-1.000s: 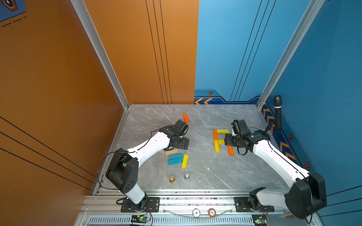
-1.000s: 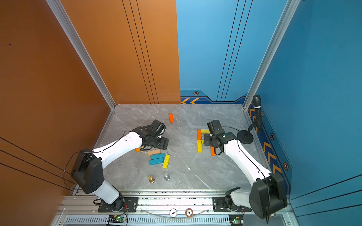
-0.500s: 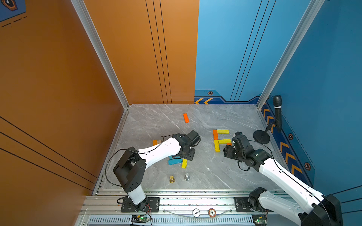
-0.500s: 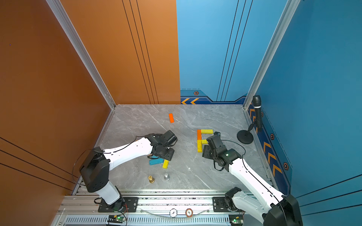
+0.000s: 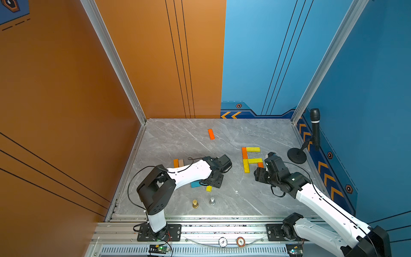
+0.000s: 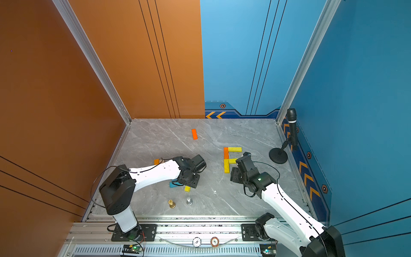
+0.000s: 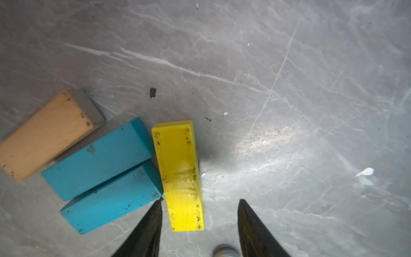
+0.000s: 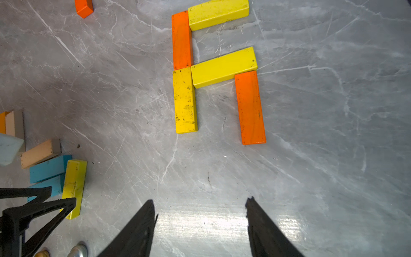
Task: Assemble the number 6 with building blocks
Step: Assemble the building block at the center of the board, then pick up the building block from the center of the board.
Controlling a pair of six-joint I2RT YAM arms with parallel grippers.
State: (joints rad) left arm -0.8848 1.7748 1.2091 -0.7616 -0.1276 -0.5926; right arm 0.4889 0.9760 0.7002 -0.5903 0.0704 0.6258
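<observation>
Building blocks [image 5: 254, 160] number twelve in all on the grey marble tabletop [image 5: 244, 200]: four orange, four yellow, two teal and two tan. Five lie flat and joined as a partial figure in the right half of the tabletop, about midway between its back and front edges. In it, an upper orange upright [image 8: 181, 40] has a top yellow bar [image 8: 218, 14] running from its far end toward the right edge. A lower yellow upright [image 8: 185, 100] lies end to end with that orange one, a middle yellow bar [image 8: 223, 66] springs from their joint, and a lower orange upright [image 8: 250, 108] runs from that bar's right end toward the front edge. One lone orange block [image 5: 211, 134] lies toward the back edge, near its middle. Nearer the left edge an orange plank [image 5: 176, 163] and a tan plank [image 5: 181, 162] lie side by side. Left of centre, a second tan block [image 7: 46, 135], two teal blocks [image 7: 97, 159] and a loose yellow block [image 7: 178, 173] crowd together, the teal pair touching along their lengths and butting the yellow one's side. The left claw [image 7: 200, 201] is parted around that yellow block's near end, one finger at the teal seam, the other clear of it. The right claw [image 8: 200, 199] stands wide and holds nothing, over bare tabletop frontward of the figure. One gold pawn [image 5: 195, 203] and one silver pawn [image 5: 212, 201] stand near the front edge, and one microphone [image 5: 314, 129] stands by the right edge.
</observation>
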